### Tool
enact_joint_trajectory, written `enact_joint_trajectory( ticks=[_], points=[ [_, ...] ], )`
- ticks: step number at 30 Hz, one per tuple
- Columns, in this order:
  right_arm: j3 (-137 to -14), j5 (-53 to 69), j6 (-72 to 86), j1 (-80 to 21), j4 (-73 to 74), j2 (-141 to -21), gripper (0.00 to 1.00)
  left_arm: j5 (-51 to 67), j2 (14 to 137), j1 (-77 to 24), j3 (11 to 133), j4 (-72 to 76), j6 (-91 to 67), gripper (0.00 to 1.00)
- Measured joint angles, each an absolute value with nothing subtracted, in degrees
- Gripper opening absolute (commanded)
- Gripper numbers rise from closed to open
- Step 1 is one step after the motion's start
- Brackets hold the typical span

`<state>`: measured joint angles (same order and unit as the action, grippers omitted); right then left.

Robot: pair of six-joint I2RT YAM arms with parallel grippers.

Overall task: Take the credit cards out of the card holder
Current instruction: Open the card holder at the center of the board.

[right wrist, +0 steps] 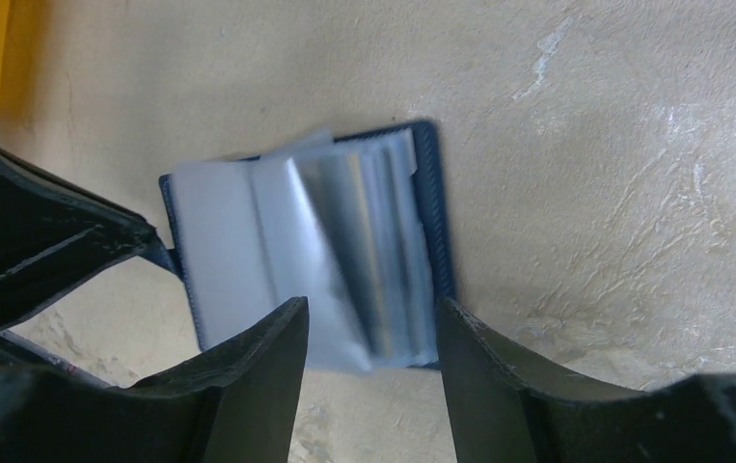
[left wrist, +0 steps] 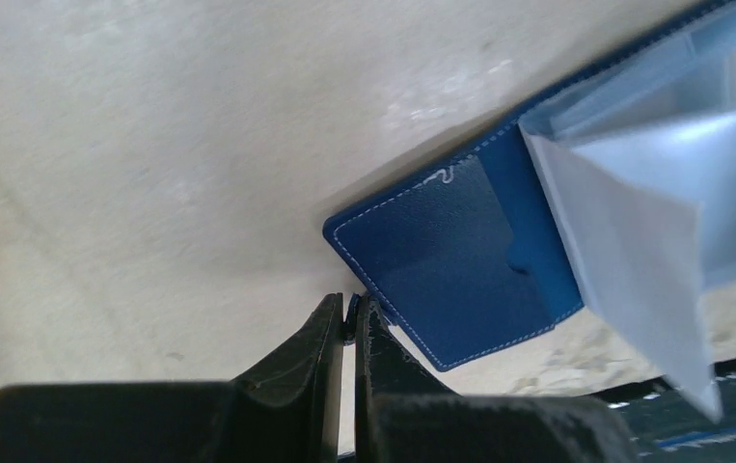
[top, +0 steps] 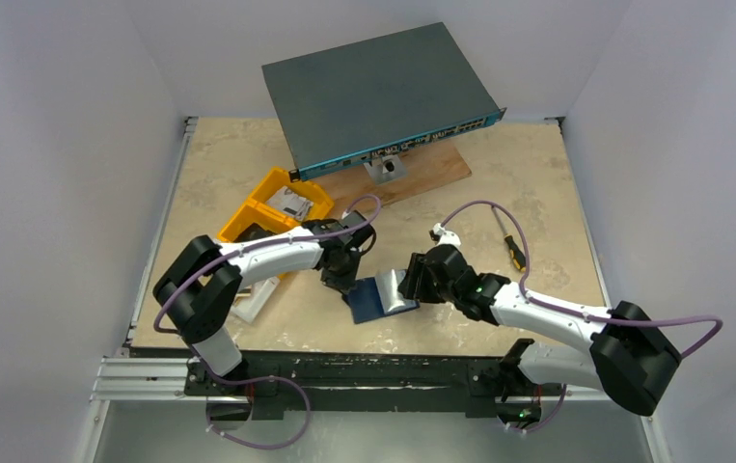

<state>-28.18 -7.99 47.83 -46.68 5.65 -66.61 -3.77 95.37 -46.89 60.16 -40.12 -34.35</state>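
A: Left gripper (left wrist: 348,311)?
B: Left of centre in the overhead view, pinched closed on the left edge of the navy card holder (top: 366,301).
A: And the holder itself?
B: Lying open on the table (top: 537,183), mid-frame, with its clear sleeves (right wrist: 229,241) fanned up.
A: Right gripper (right wrist: 373,323)?
B: Just right of it, jaws spread, a sleeve leaf between them.

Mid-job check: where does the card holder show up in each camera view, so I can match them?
Top external: the card holder lies open just below picture centre.
Left wrist: card holder fills the right half, with its navy cover nearest the middle.
Right wrist: card holder sits at centre, open face up.
Shared landmark: its clear sleeves, fanned upward in all three views.
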Motion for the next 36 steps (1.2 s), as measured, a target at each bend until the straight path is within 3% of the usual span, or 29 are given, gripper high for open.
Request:
enact_joint_trajectory(
  ticks=[8, 21, 36],
  points=[
    [-28.18, -7.94, 47.97, -46.68, 6.22, -66.26, 0.47, 1.37, 98.37, -46.96, 62.11, -35.31, -36.40, 0.00],
    [-32.45, -9.23, 47.05, -43.99, 5.67, -68.95, 0.46, -3.90, 101.93, -46.24, 66.87, -39.75, -35.27, 0.00],
    [-33.87, -5.82, 45.06, -41.63, 1.43, -76.18, 0.33, -5.30, 102.91, -45.76, 68.27, -41.34, -33.10, 0.00]
  ],
)
